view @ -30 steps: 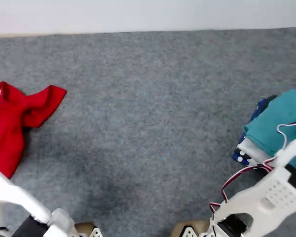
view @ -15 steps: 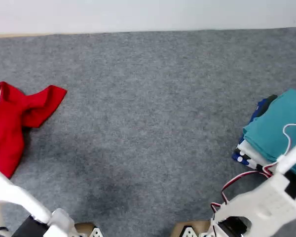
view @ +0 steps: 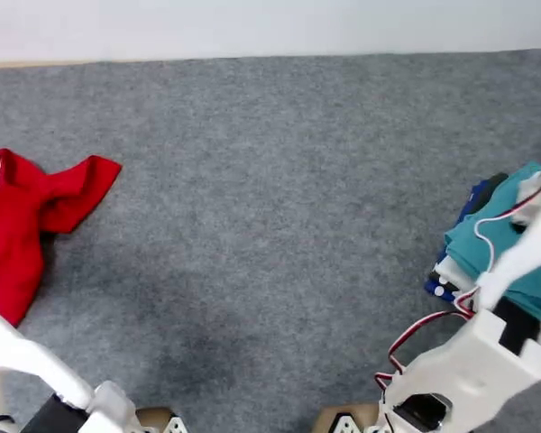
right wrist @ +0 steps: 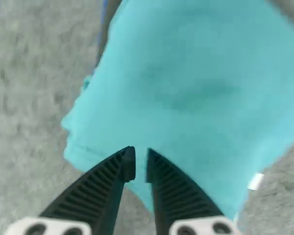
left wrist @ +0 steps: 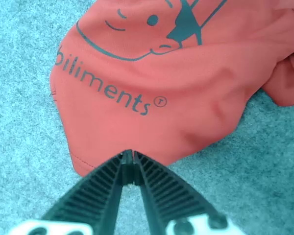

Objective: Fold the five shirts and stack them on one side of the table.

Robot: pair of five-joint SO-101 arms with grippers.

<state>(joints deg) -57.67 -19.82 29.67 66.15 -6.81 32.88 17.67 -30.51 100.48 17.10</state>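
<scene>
**Edges and open room.** Grey carpeted bench. The whole middle is open carpet from the far edge to the near edge. A pale wall runs along the far edge. Cloth lies only at the two side edges, well apart.

**Item 1: red shirt.** Unfolded and crumpled at the left edge of the bench, partly cut off by the high view's border. The body's long axis runs near to far, and one sleeve points toward the bench middle. The printed side faces up.

**Item 2: stack at the right edge.** Teal shirt folded on top, with a white layer and a blue dotted layer showing beneath. The teal shirt's long axis seems to slant near-left to far-right, though the arm covers part of it.

**Left claw.** Fingers pressed together, tips hovering above the red shirt's hem. They do not nip the cloth. Left arm is at the near-left corner.

**Right claw.** Fingers parted by a narrow slit, above the teal shirt near its edge, gripping nothing. Right arm rises from the near-right over the stack.
</scene>
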